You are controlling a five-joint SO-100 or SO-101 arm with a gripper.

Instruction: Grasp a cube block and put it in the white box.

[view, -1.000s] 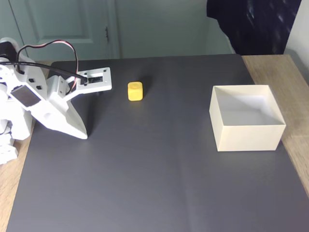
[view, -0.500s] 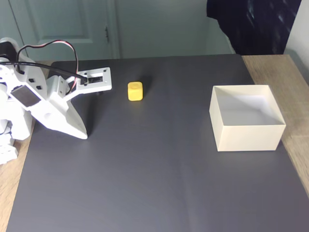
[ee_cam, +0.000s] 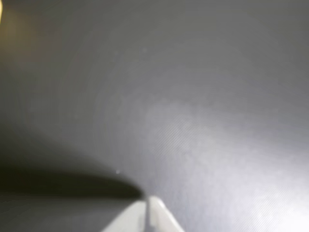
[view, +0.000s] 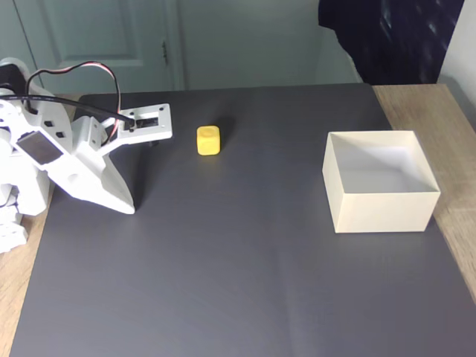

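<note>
The yellow cube block point(view: 208, 140) sits on the dark grey mat point(view: 245, 260), in the far left-centre of the fixed view. The white box point(view: 381, 199) stands open-topped at the right, a good way from the cube. My white gripper point(view: 126, 207) is at the left, tilted down with its tip resting on or just above the mat, nearer than the cube and to its left. Its fingers lie together with nothing between them. In the wrist view the gripper point(ee_cam: 147, 207) pokes in from the bottom edge as one closed point over bare mat.
The arm's base and cables point(view: 30, 126) fill the left edge. Bare wooden table point(view: 454, 216) shows past the mat on the right and at the lower left. A pale door and a dark cloth point(view: 387, 37) hang behind the table.
</note>
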